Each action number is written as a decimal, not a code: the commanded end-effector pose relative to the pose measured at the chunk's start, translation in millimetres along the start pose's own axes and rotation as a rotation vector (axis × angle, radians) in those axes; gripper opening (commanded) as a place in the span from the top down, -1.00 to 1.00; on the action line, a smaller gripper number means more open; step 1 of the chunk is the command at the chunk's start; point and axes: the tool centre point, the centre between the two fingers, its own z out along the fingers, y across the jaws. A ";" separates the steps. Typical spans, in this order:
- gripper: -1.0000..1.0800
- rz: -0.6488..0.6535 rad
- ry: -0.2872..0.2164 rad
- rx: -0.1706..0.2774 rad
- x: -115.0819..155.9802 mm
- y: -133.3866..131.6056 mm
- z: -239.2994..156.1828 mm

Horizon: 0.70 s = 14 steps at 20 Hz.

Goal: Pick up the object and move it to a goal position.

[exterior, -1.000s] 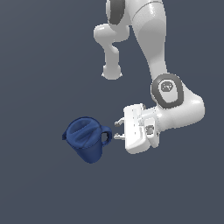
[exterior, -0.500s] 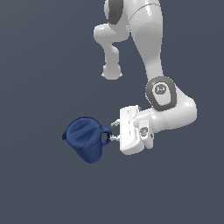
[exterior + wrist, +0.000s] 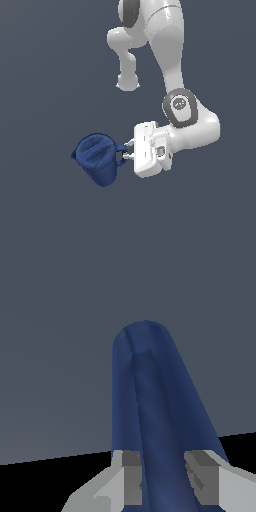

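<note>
Dark blue in colour, the pitcher (image 3: 97, 159) is seen on a plain grey floor (image 3: 45, 90), toward the exterior view's left, its open mouth facing up. Its loop handle (image 3: 121, 150) is turned toward the white gripper (image 3: 128, 151), whose fingers (image 3: 131, 476) are placed on either side of the handle, pinching it in the wrist view. The white arm (image 3: 170, 65) is seen behind.

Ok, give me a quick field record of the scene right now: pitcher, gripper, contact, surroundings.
pitcher: dark blue, handle side toward the gripper
gripper: level with the pitcher, on the exterior view's right of it
fingers: one on each side of the handle strip in the wrist view
contact: a finger touches the handle; firm clamp cannot be told
surface: plain grey floor
goal marker: none visible
</note>
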 end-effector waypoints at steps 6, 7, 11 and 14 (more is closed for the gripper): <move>1.00 0.000 0.000 0.000 0.2 -0.1 -1.5; 1.00 0.000 0.000 0.000 0.3 -0.3 -3.5; 1.00 0.000 0.000 0.000 1.5 -1.7 -19.0; 1.00 -0.001 0.001 0.001 3.2 -3.3 -38.0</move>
